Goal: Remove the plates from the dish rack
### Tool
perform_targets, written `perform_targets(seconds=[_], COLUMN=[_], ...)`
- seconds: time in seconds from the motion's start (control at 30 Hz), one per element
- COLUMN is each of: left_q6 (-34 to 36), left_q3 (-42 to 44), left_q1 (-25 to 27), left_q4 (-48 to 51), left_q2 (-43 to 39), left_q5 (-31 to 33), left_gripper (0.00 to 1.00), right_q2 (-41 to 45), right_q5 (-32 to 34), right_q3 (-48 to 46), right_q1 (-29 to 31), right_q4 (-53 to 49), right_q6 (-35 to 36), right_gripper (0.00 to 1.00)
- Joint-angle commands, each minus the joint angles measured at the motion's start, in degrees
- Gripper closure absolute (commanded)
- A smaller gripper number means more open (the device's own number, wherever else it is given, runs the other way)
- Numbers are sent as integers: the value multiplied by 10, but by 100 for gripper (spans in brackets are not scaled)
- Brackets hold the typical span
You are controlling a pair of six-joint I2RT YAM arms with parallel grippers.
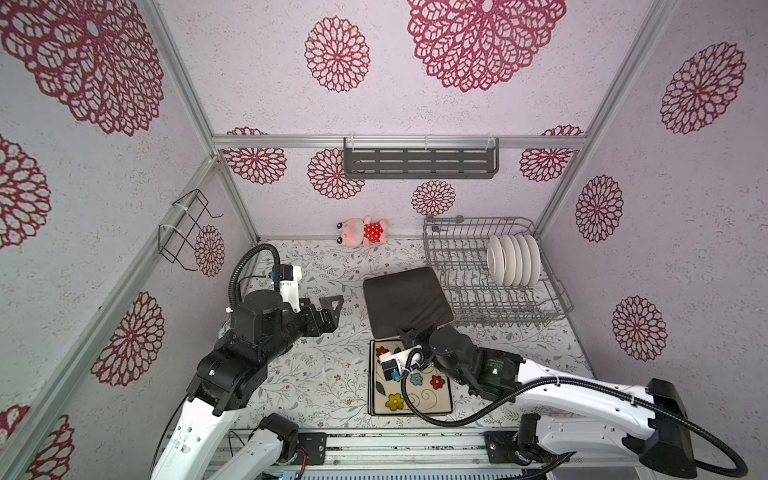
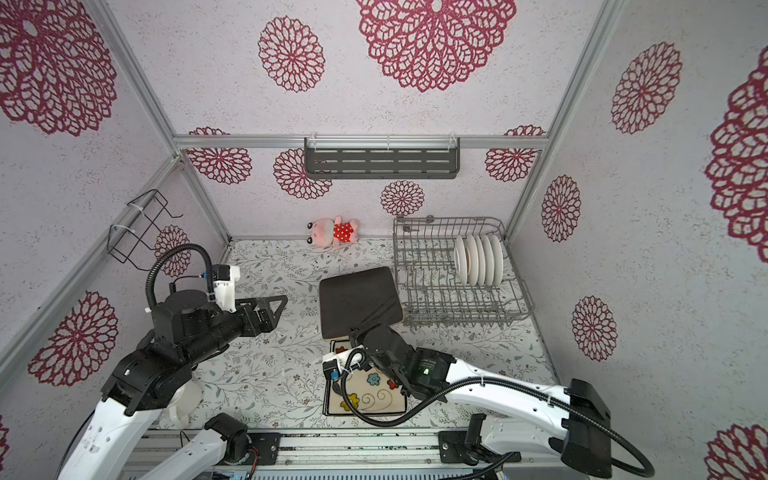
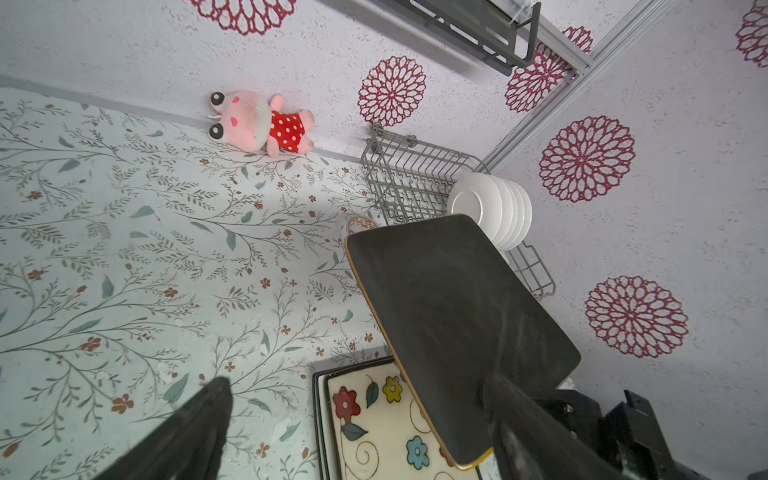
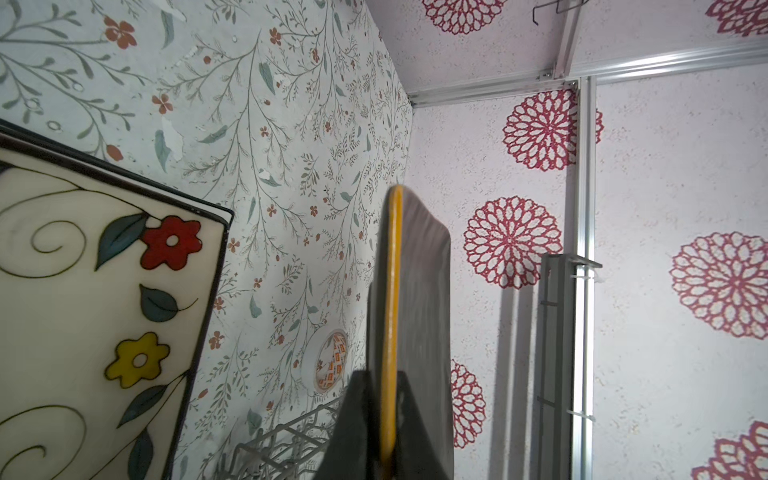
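Note:
My right gripper [image 1: 409,332] [image 2: 361,330] is shut on the near edge of a black square plate [image 1: 407,301] [image 2: 359,301], held tilted in the air between the dish rack and the stack in front. The right wrist view shows its yellow rim [image 4: 392,291] edge-on between my fingers [image 4: 361,424]. The cream flowered plate [image 1: 419,399] [image 3: 374,424] lies on top of dark-rimmed plates at the front. Several round white plates [image 1: 513,259] [image 3: 494,212] stand upright in the grey wire dish rack [image 1: 469,220] [image 2: 436,220]. My left gripper [image 1: 332,309] [image 3: 355,382] hovers open and empty to the left.
A pink plush toy [image 1: 365,231] lies against the back wall. A small patterned bowl [image 3: 359,224] [image 4: 330,365] sits beside the rack, behind the black plate. A white mug [image 2: 187,403] stands under my left arm. A dark slotted shelf [image 1: 419,162] and a wire holder [image 1: 185,228] hang on the walls.

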State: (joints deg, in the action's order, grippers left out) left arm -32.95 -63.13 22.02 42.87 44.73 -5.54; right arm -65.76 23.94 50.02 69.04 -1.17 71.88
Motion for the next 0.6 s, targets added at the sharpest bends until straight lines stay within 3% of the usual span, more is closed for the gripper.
perform_targets(seconds=[0.0,0.23,0.57], left_q6=[-29,-52,-63], left_q3=[16,43,63], left_q1=[-37,-76,-78], left_q4=[-40,-71,-97], left_q2=[4,22,46], left_q5=[-105,-178,-208], left_gripper=[5,9,12], right_q2=[15,-9,-43], right_q5=[106,140,164], right_q3=[20,29,48], right_q1=[24,66,106], right_q4=[165,189,226], right_q6=[95,121,122], right_gripper=[100,100,100])
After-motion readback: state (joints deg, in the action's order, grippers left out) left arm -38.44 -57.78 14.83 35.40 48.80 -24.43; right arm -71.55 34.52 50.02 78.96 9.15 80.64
